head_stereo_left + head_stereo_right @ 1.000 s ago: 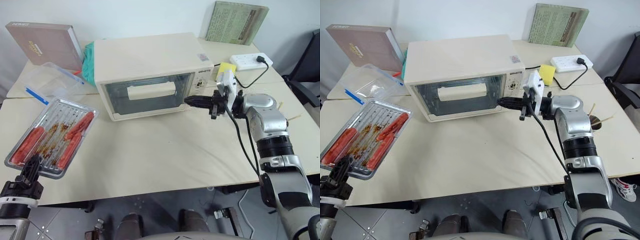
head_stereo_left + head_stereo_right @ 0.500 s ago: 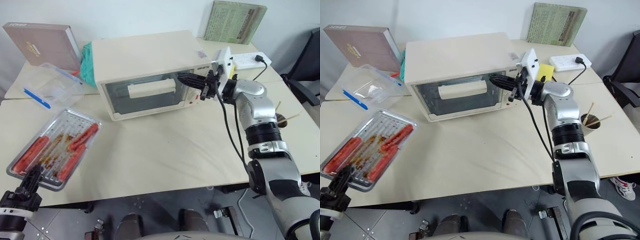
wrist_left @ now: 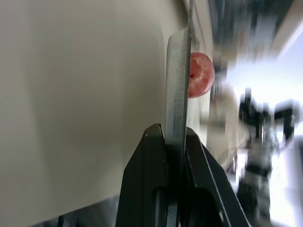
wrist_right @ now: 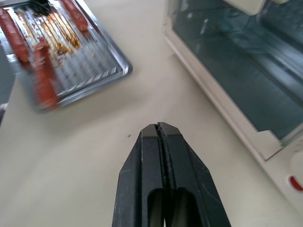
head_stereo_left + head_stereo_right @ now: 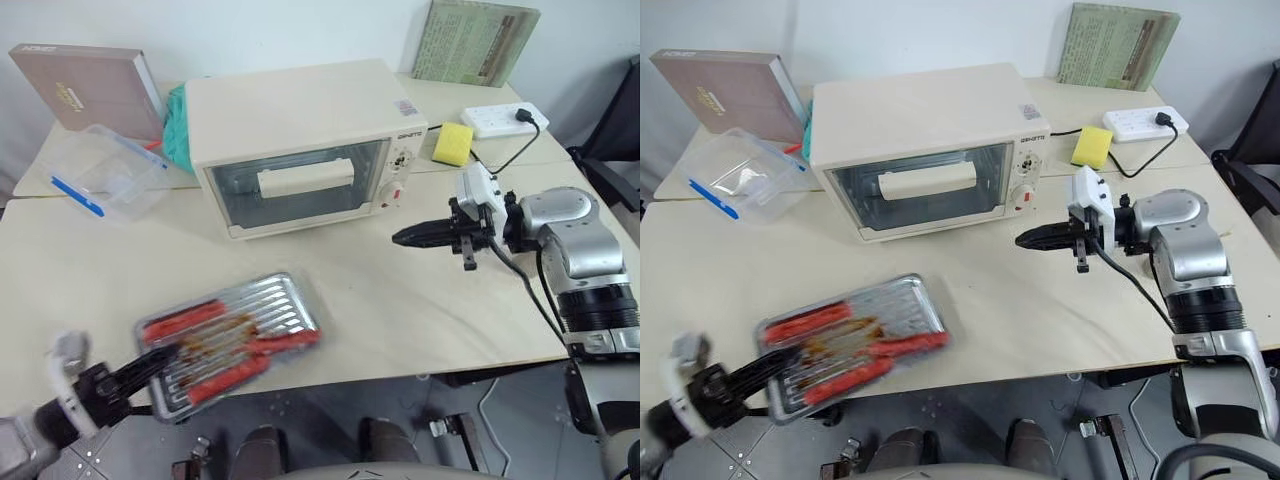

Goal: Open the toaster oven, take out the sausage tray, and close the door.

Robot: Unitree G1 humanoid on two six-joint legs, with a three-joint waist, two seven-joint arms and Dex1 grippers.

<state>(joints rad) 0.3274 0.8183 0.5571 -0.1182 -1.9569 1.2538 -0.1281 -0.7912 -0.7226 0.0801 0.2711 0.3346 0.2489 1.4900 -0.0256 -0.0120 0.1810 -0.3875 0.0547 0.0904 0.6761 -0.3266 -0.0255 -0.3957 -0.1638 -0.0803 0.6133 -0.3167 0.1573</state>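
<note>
Sausage tray [image 5: 232, 338] sits at the near edge of the table [image 5: 380, 310], partly over the edge, in front of the toaster oven [image 5: 300, 140] and a little to its left. It holds long red sausages on a greasy rack. The left gripper [image 5: 160, 360] pinches the tray's near-left rim; in the left wrist view the two black fingers [image 3: 149, 161] press on the thin metal edge from both sides.

The oven stands at the back middle of the table, and its door [image 5: 297, 186] is shut, with the cream bar handle [image 5: 305, 179] across the glass. The open table between the oven and the tray is bare.

The right gripper [image 5: 402, 238] hangs above the table to the right of the oven front, apart from it, pointing toward the robot's left. Its fingers are pressed together and hold nothing, as the right wrist view shows.

Around the oven: a clear plastic box [image 5: 95, 175] with blue clips lies to the left of it, near a brown book [image 5: 85, 85] that leans on the wall. A teal cloth [image 5: 177, 125] is tucked against the oven's left side. On the right there is a yellow sponge [image 5: 452, 145] just beside the oven, then a white power strip [image 5: 503, 120] with a black cable [image 5: 510, 152]. A green book [image 5: 475, 42] leans on the wall behind them.
</note>
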